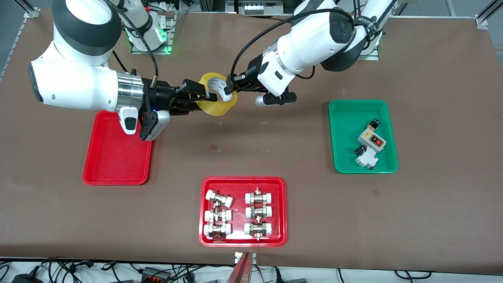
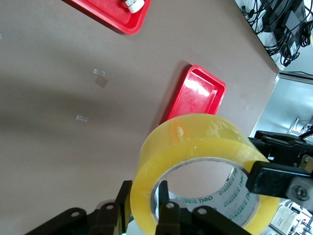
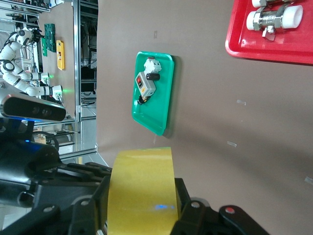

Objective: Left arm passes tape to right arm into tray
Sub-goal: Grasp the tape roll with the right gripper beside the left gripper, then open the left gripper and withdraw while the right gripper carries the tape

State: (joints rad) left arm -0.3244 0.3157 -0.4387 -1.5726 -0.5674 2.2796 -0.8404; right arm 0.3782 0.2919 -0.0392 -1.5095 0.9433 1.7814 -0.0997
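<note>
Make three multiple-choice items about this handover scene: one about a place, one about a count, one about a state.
1. What is the tape roll over?
A. the plain red tray
B. bare table between the plain red tray and the green tray
C. the tray of fittings

2. How many trays are on the table?
A. two
B. three
C. four

3. How is the tape roll held?
A. it lies on the table
B. only the left gripper grips it
C. both grippers grip it in the air

Answers:
1. B: the front view shows the roll above the brown table, beside the plain red tray and not over it.
2. B: the plain red tray, the tray of fittings and the green tray.
3. C: the right gripper and the left gripper each clamp the ring's wall.
</note>
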